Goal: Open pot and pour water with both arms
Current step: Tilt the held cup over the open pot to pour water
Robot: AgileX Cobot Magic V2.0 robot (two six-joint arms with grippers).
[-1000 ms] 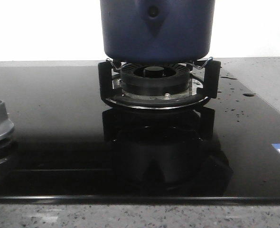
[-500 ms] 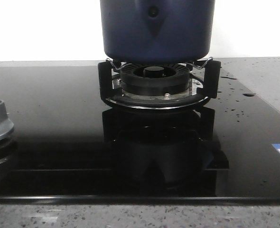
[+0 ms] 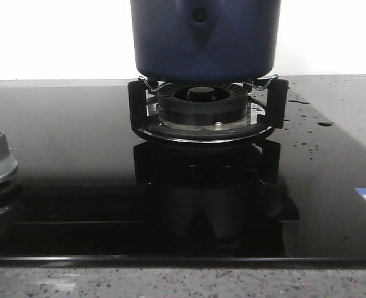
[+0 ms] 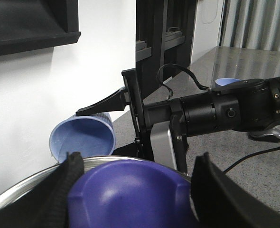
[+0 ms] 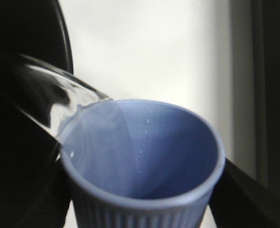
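The right claw (image 5: 140, 209) is clamped on a ribbed blue cup (image 5: 144, 161), a finger on each side. The left claw (image 4: 130, 199) grips a rounded purple-blue lid knob (image 4: 130, 194) above a steel rim. The tilted cup shows beside that lid. The pot (image 3: 205, 37) sits on the burner support (image 3: 205, 115) on the black glass table (image 3: 77, 155).
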